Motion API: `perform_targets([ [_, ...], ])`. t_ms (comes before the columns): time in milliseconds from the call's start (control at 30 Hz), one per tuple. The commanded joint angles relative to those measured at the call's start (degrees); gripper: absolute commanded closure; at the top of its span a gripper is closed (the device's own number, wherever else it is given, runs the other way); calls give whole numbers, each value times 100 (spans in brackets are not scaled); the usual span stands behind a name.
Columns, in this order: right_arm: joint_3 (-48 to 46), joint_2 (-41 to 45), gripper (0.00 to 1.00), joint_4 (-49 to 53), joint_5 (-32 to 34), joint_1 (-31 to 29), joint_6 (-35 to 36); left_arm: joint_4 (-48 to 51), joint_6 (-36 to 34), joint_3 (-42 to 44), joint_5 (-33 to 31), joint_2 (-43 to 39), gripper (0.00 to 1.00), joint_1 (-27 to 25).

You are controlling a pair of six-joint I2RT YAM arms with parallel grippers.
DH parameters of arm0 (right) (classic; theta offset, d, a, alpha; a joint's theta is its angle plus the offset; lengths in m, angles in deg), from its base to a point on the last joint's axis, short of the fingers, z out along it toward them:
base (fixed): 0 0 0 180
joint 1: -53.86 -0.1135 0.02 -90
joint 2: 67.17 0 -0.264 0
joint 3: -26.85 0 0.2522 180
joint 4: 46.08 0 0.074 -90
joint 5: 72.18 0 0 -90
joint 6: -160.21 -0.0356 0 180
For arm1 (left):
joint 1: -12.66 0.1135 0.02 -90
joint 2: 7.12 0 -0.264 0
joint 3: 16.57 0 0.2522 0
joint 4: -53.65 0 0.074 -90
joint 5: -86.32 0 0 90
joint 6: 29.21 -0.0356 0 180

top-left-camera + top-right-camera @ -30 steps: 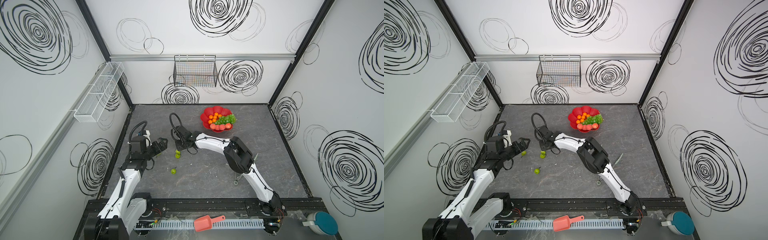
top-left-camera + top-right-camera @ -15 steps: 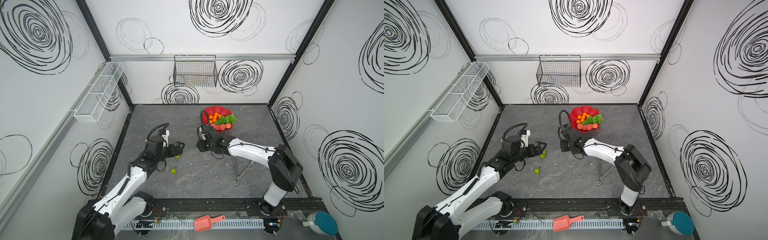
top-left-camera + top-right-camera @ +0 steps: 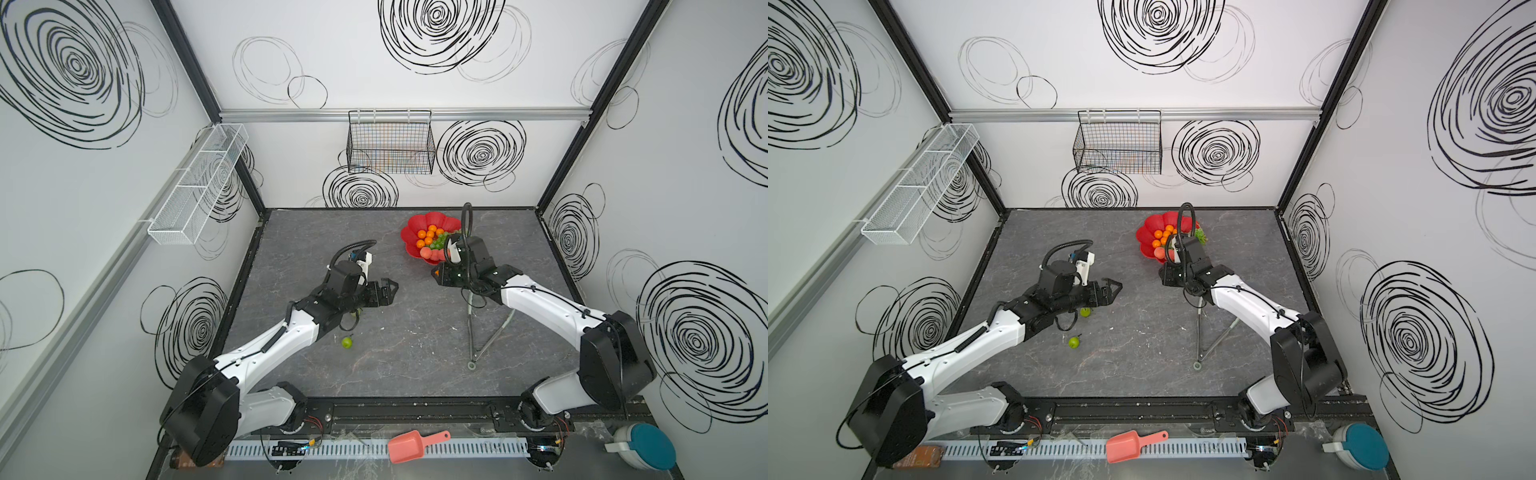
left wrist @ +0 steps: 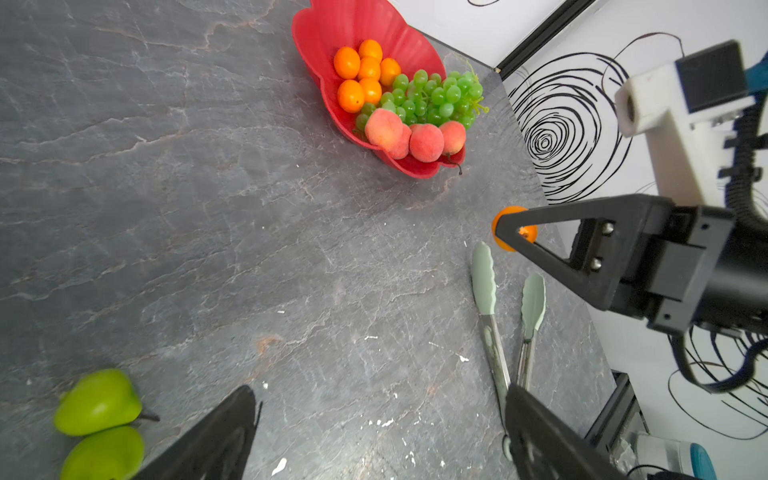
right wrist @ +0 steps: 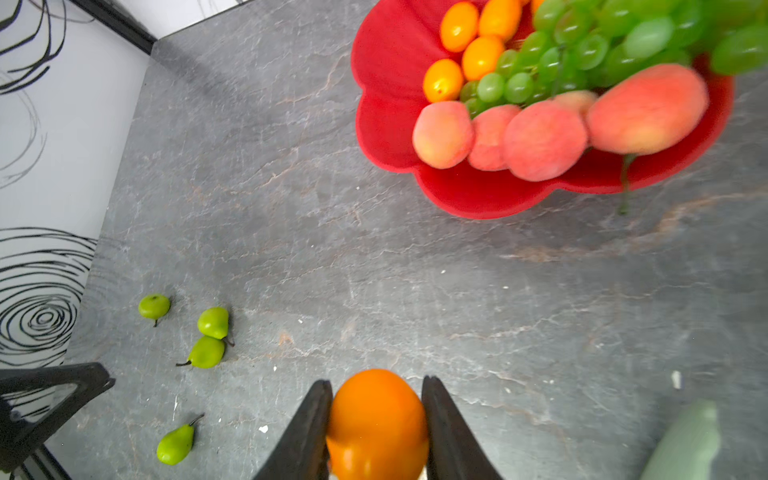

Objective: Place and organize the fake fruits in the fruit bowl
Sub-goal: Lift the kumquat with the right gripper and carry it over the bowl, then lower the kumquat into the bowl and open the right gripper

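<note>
Right wrist view: clamps an orange (image 5: 377, 419) between right gripper (image 5: 377, 384) jaws; finds fruit bowl (image 5: 386, 62) ahead, off to one side, not touching. In a top view, puts fruit bowl (image 3: 409, 245) just above that gripper in frame; leaves left gripper (image 3: 390, 291), jaws apart and empty, farther off at centre-left.

2 white arms (image 3: 286, 336), black joints (image 3: 199, 411), corrugated cables (image 3: 357, 244).
</note>
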Motion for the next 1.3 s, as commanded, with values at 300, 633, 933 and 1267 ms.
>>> perform_targets([
  [300,1023,-517,66,381,-541,950,621,-383,-169,-1520,-2,1252,4,-38],
  [633,2140,-1503,66,398,-639,1356,752,-488,-39,-2680,53,2334,4,38],
  [933,3575,-2772,66,633,-455,1461,848,-551,110,-3744,133,3332,4,177],
  [1267,5664,-4481,66,1335,-231,1457,1139,-1499,232,-3754,888,3914,4,383],
])
